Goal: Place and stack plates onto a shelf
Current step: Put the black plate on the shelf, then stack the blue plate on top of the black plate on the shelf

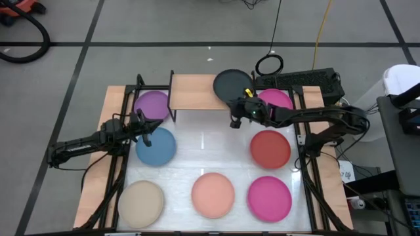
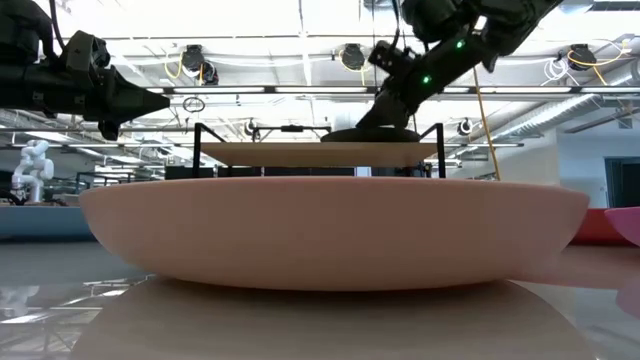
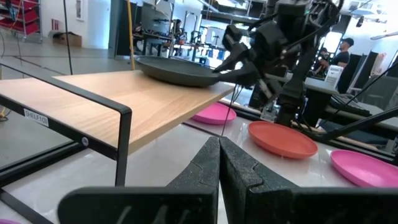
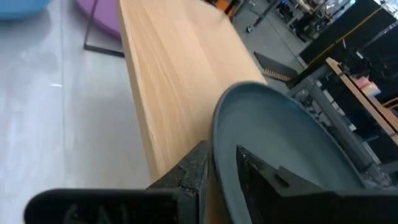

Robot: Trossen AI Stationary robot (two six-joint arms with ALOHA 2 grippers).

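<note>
over the shelf (image 1: 192, 92), right gripper (image 1: 237, 113) clamping black plate (image 1: 231, 83) rim, left gripper (image 1: 146, 130) hovering

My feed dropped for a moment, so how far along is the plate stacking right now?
Nothing is finished yet. In hand: the right gripper is shut on the rim of the black plate, which sits at the right end of the shelf. Left: the purple, blue, beige, salmon, red and two magenta plates are still off the shelf. The left gripper hovers shut by the blue plate.
</note>
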